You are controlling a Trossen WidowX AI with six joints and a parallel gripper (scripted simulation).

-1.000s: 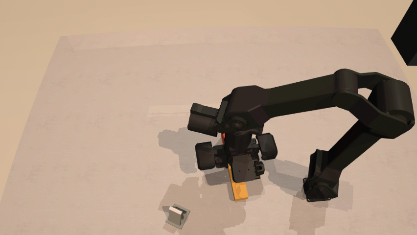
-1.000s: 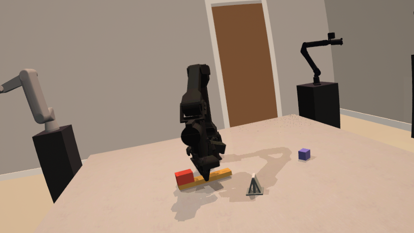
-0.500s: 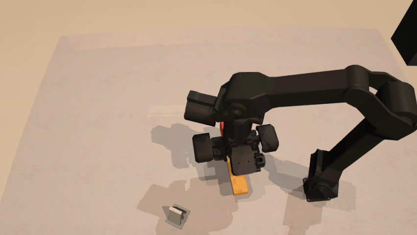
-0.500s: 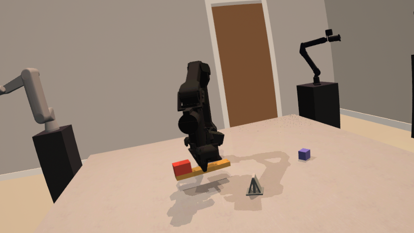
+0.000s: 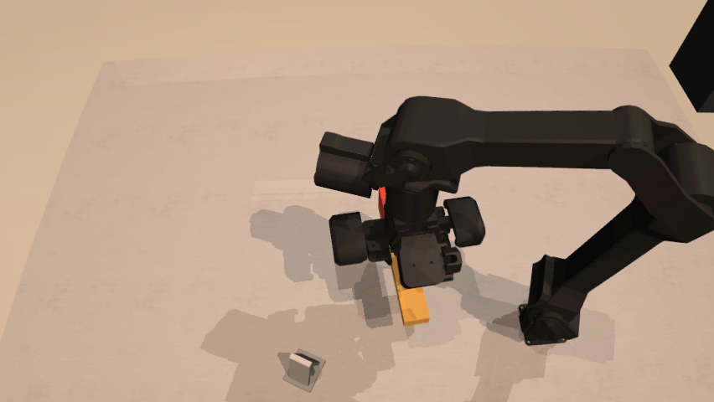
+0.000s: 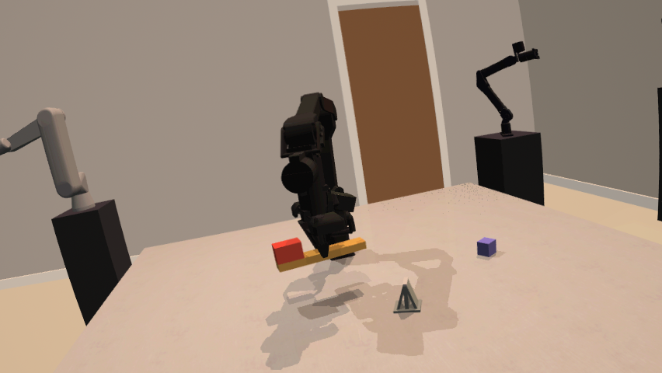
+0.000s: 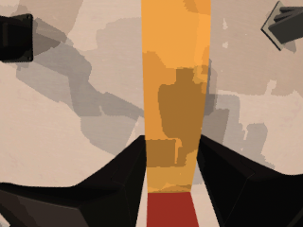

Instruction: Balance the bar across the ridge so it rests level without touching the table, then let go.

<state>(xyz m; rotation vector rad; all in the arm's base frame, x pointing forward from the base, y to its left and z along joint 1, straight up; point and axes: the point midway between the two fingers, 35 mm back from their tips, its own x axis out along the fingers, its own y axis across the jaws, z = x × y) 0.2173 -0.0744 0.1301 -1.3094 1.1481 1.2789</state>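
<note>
The gripper (image 6: 326, 252) is clamping the orange bar (image 6: 345, 245) between its two dark fingers, partly closed around the bar's width, just beside the red block (image 6: 287, 250) fixed on one end. The bar is hanging in the air above the table (image 6: 509, 296), casting its shadow below. The small wedge-shaped ridge (image 6: 407, 298) is standing on the table, apart from the bar, with a purple cube (image 6: 486, 246) farther off.
</note>
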